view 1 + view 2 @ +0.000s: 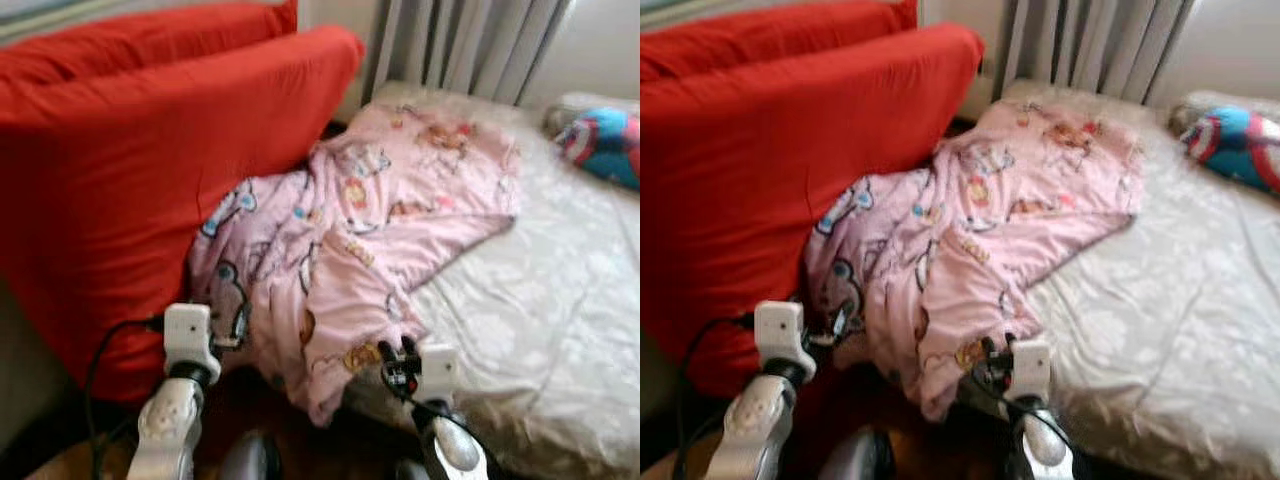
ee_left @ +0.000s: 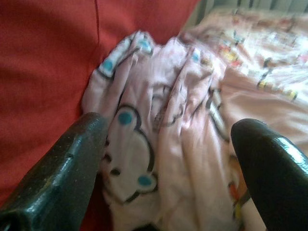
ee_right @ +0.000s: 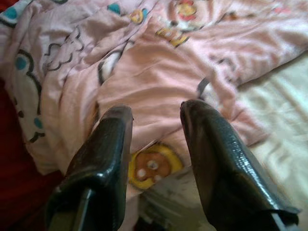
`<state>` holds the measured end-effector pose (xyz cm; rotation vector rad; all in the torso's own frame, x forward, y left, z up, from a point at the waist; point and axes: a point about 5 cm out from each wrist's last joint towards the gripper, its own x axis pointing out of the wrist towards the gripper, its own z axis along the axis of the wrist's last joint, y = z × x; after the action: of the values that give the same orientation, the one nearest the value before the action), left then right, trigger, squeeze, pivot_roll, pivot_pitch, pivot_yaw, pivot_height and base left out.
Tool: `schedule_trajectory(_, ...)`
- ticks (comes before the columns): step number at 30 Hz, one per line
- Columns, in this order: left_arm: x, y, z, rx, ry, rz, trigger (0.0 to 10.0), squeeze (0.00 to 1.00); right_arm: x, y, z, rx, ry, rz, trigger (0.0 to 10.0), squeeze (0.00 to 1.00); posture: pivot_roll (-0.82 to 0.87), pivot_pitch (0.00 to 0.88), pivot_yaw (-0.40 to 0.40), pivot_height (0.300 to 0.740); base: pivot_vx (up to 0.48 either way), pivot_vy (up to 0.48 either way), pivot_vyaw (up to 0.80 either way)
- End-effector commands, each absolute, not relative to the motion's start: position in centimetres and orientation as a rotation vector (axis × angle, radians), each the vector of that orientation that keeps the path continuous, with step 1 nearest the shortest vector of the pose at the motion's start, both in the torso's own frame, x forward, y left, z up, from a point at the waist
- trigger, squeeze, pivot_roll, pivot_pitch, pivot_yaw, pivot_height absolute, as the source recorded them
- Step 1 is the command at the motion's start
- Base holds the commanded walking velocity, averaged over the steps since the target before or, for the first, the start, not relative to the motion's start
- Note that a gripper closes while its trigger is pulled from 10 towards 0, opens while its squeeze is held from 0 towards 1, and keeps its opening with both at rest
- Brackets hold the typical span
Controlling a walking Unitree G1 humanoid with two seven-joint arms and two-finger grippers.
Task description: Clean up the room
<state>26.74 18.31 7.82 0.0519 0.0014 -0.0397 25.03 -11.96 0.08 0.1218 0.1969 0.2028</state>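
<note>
A pink blanket (image 1: 380,210) with cartoon prints lies crumpled across the near corner of the bed (image 1: 540,300) and hangs over its edge beside a big red cushion (image 1: 130,150). My left gripper (image 2: 168,125) is open wide, close to the hanging fold next to the cushion, with the cloth just ahead of its fingers (image 2: 67,168). Near the blanket's lower hem at the bed corner, my right gripper (image 3: 156,109) is open with a smaller gap. Pink cloth lies under its fingers (image 3: 106,149), which hold nothing.
Grey curtains (image 1: 460,45) hang behind the head of the bed. A blue and red soft item (image 1: 605,140) lies at the far right on the pale sheet. Dark floor (image 1: 330,450) shows between the cushion and the bed.
</note>
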Motion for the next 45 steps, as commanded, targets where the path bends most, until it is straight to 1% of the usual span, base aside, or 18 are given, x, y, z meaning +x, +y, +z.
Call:
schedule_trajectory(1,26.7,18.3,7.8,0.039,0.005,-0.042,10.0,0.0,24.9,-12.0,0.0,0.116,0.196,0.207,10.0,0.0,-0.02,0.047,-0.029,0.645,0.289,0.0,0.43)
schedule_trajectory(3,26.7,18.3,7.8,0.039,0.004,-0.042,10.0,0.0,24.9,-12.0,0.0,0.119,0.196,0.206,10.0,0.0,-0.02,0.047,-0.029,0.645,0.298,0.0,0.66)
schedule_trajectory(16,26.7,18.4,7.9,0.037,-0.001,-0.046,10.0,0.0,25.0,-12.4,-0.2,0.14,0.208,0.179,10.0,0.0,-0.02,0.049,-0.027,0.645,0.304,0.0,0.0)
schedule_trajectory(18,26.7,18.4,7.9,0.036,-0.002,-0.046,10.0,0.0,25.0,-12.7,-0.3,0.157,0.216,0.147,10.0,0.0,-0.02,0.049,-0.027,0.645,0.0,0.0,0.0)
schedule_trajectory(21,26.7,18.4,7.9,0.035,-0.002,-0.047,10.0,0.0,25.1,-14.0,-0.6,0.194,0.238,0.028,10.0,0.0,-0.02,0.049,-0.027,0.645,0.0,0.0,0.0)
schedule_trajectory(22,26.7,18.4,7.9,0.035,-0.001,-0.046,10.0,0.0,25.1,-15.1,-0.8,0.204,0.252,-0.055,10.0,0.0,-0.01,0.05,-0.026,0.645,0.0,0.0,0.0)
schedule_trajectory(23,26.7,18.4,7.9,0.035,-0.001,-0.046,10.0,0.0,25.1,-15.1,-0.8,0.204,0.252,-0.055,10.0,0.0,-0.01,0.05,-0.026,0.645,0.0,0.0,0.0)
schedule_trajectory(24,26.7,18.4,7.9,0.036,0.0,-0.046,10.0,0.0,25.2,-16.2,-1.0,0.212,0.264,-0.127,10.0,0.0,-0.01,0.05,-0.026,0.645,0.0,0.0,0.0)
schedule_trajectory(27,26.7,18.4,7.9,0.037,0.001,-0.048,10.0,0.0,25.4,-17.6,-0.9,0.245,0.27,-0.204,10.0,0.0,-0.02,0.05,-0.025,0.645,0.0,0.0,0.0)
schedule_trajectory(30,26.7,18.5,7.9,0.038,0.003,-0.05,10.0,0.0,25.8,-18.1,-0.7,0.263,0.266,-0.223,10.0,0.0,-0.02,0.049,-0.024,0.645,0.0,0.0,0.0)
schedule_trajectory(34,26.8,18.5,7.8,0.042,0.008,-0.053,10.0,0.0,26.3,-17.9,-0.4,0.263,0.263,-0.209,10.0,0.0,-0.01,0.05,-0.024,0.645,0.0,0.0,0.0)
schedule_trajectory(39,26.9,18.6,7.8,0.074,0.008,-0.053,10.0,0.0,26.6,-16.9,-0.3,0.268,0.256,-0.171,10.0,0.0,-0.01,0.05,-0.022,0.645,0.0,-0.055,-0.73)
schedule_trajectory(45,26.9,18.6,7.8,0.066,0.01,-0.049,10.0,0.0,26.6,-15.8,-0.2,0.24,0.247,-0.086,10.0,0.0,-0.01,0.051,-0.023,0.645,0.0,-0.212,0.0)
